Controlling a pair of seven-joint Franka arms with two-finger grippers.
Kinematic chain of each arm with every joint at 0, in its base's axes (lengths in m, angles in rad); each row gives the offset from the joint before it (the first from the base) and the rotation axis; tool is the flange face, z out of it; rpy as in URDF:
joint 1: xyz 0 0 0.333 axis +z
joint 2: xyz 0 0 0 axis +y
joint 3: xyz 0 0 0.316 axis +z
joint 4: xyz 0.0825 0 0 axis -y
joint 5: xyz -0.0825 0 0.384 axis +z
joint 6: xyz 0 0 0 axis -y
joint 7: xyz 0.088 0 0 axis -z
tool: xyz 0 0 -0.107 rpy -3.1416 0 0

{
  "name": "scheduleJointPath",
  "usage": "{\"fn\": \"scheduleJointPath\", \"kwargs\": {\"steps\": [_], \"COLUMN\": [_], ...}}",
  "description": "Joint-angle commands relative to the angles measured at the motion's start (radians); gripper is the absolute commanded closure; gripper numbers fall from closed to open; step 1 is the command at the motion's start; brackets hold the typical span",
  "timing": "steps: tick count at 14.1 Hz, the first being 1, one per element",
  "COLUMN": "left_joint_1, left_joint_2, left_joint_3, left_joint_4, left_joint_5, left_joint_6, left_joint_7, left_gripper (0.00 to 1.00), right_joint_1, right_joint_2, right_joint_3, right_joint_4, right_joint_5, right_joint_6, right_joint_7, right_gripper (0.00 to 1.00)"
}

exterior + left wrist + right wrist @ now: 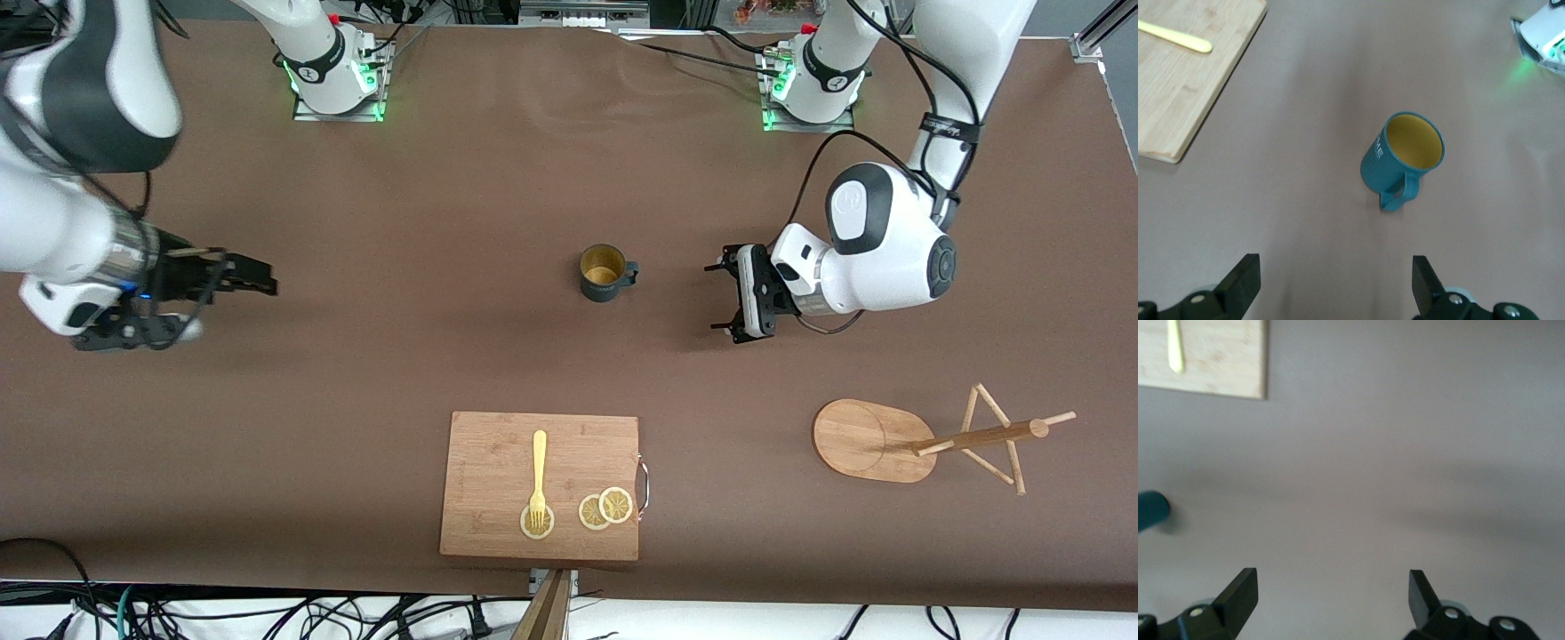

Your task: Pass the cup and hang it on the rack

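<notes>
The cup (605,273), dark teal with a mustard-yellow inside, stands upright on the brown table near its middle, handle toward the left arm's end. It also shows in the left wrist view (1405,157). My left gripper (718,298) (1336,280) is open and empty, well above the table beside the cup, apart from it. My right gripper (262,283) (1331,593) is open and empty over bare table at the right arm's end. A teal sliver of the cup (1151,509) shows at the edge of the right wrist view. The bamboo rack (876,440) stands nearer the front camera, toward the left arm's end.
A wooden cutting board (542,484) lies nearer the front camera than the cup, with a yellow fork (538,476) and lemon slices (605,508) on it. It also shows in the left wrist view (1185,73) and the right wrist view (1211,353).
</notes>
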Motion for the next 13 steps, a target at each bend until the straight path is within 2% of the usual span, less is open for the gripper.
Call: {"fn": "scheduleJointPath", "kwargs": {"steps": [1, 3, 6, 8, 10, 11, 13], "left_joint_1": [0.002, 0.002, -0.01, -0.026, -0.026, -0.027, -0.043], "left_joint_2": [-0.022, -0.021, 0.036, 0.074, 0.088, 0.1, 0.136], "left_joint_3": [-0.009, -0.011, -0.012, -0.014, -0.028, -0.029, -0.032], "left_joint_4": [-0.12, -0.197, -0.254, -0.266, -0.274, -0.274, -0.274], "left_joint_5": [-0.221, -0.389, -0.666, -0.774, -0.837, -0.865, -0.946], "left_joint_6": [0.062, 0.091, 0.097, 0.099, 0.1, 0.1, 0.1], "left_joint_7": [0.219, 0.375, 0.679, 0.804, 0.879, 0.917, 1.009], "left_gripper": [0.0, 0.0, 0.0, 0.0, 0.0, 0.0, 0.0], "right_joint_1": [0.011, 0.011, 0.005, 0.005, 0.01, 0.01, 0.011], "right_joint_2": [-0.029, -0.028, 0.012, 0.015, 0.006, -0.015, -0.089], "right_joint_3": [-0.057, -0.058, -0.063, -0.063, -0.063, -0.062, -0.06], "right_joint_4": [0.052, 0.077, 0.191, 0.213, 0.206, 0.175, 0.062], "right_joint_5": [-0.053, -0.156, -0.19, -0.187, -0.173, -0.164, -0.147], "right_joint_6": [-0.145, -0.177, -0.153, -0.151, -0.16, -0.169, -0.083], "right_joint_7": [-0.011, -0.022, -0.023, -0.027, -0.019, -0.019, -0.02], "right_gripper": [0.0, 0.0, 0.0, 0.0, 0.0, 0.0, 0.0]}}
